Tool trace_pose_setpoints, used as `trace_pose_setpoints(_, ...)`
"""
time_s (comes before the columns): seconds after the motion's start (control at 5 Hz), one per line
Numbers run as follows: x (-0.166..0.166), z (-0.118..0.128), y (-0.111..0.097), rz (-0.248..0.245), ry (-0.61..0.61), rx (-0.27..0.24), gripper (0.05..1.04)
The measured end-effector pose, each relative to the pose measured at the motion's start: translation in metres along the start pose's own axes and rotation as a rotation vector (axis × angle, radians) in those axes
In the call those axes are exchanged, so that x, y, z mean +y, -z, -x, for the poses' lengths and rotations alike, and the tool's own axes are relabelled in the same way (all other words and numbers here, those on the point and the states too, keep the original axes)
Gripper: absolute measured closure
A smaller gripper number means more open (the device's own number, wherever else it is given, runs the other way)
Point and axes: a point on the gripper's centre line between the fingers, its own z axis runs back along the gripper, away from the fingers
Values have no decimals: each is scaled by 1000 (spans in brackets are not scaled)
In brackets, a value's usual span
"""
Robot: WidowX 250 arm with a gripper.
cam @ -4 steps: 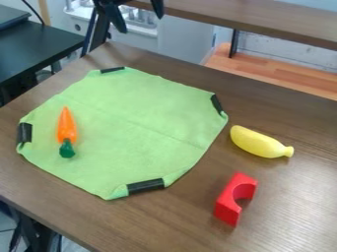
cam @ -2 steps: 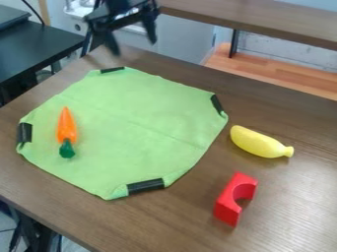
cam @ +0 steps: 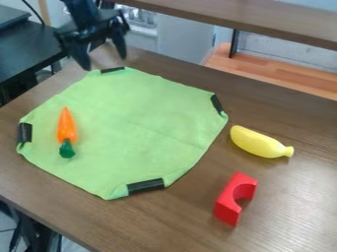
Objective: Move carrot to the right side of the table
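A dark side table [cam: 31, 47] stands left, a brown shelf [cam: 263, 19] behind.

From my camera I see the gripper [cam: 104, 55] with its fingers spread above the table's [cam: 289, 216] far corner. The orange carrot [cam: 67, 129] lies on the green cloth [cam: 141, 123], its green top towards me. Right of the cloth I see a yellow banana [cam: 258, 142] and a red arched block [cam: 231, 201].
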Motion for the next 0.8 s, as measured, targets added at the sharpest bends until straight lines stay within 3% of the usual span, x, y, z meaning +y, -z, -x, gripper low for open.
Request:
trace_pose_setpoints(0.4,43,23,6,-44,99,33,85)
trace_pose_setpoints(0.8,66,30,23,-109,120,-34,85)
